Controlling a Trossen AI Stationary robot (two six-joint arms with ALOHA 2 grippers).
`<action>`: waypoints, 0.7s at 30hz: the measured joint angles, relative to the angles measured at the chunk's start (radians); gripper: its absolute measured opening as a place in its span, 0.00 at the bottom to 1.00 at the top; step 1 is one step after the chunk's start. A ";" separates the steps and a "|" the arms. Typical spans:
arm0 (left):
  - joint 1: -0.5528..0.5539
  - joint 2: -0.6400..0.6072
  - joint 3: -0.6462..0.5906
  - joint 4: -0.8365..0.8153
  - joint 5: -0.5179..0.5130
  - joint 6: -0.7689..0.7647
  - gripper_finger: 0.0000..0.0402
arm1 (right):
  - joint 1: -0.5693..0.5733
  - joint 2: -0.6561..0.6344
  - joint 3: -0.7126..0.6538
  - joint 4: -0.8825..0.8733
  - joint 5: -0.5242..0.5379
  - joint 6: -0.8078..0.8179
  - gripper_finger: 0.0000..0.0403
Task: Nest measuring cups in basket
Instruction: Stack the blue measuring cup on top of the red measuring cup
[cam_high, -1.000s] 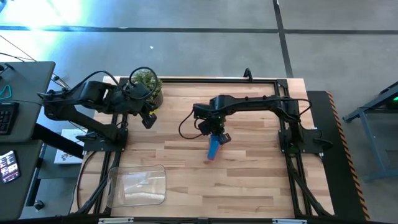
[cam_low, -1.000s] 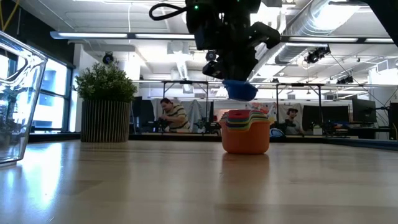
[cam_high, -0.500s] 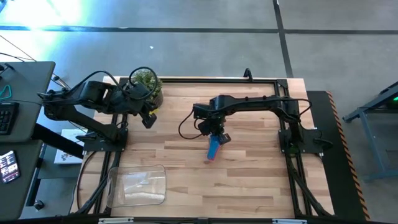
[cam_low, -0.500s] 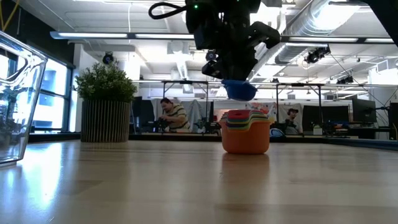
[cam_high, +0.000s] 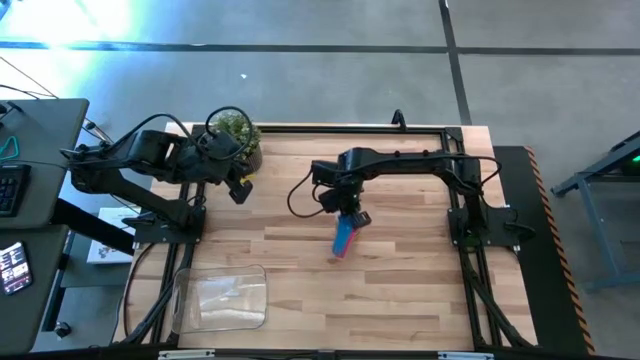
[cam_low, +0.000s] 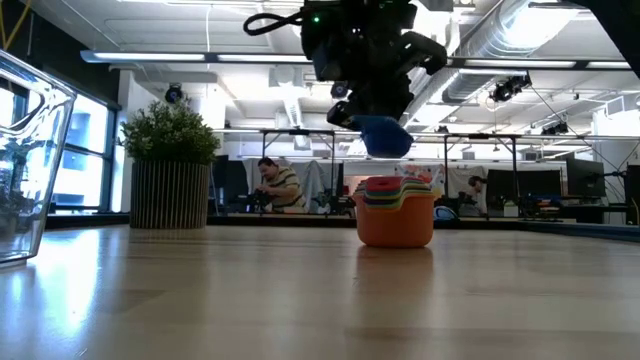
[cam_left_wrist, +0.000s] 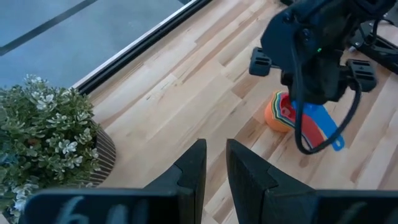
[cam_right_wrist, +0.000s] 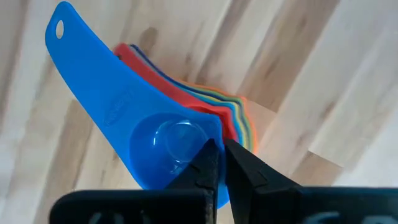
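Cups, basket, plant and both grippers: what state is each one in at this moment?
Blue cup: held in the air above the stack, pinched at its rim.
Stack of cups: nested, upright on the table, outside the basket.
Basket: upright at the table's edge, no cups in it.
Plant: upright.
Right gripper: shut on the blue cup.
Left gripper: holding nothing, near the plant.

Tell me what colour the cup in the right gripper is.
Blue. The cup pinched by the right gripper shows best in the right wrist view.
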 joint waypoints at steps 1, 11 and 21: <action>0.000 0.000 0.000 0.000 -0.003 0.000 0.13 | 0.002 0.000 0.000 0.001 -0.009 -0.001 0.02; 0.000 0.000 0.000 0.000 -0.017 -0.017 0.13 | 0.022 -0.001 -0.039 0.031 0.011 0.004 0.02; 0.000 0.000 0.000 0.000 -0.033 -0.023 0.13 | 0.026 -0.001 -0.053 0.048 0.019 0.002 0.02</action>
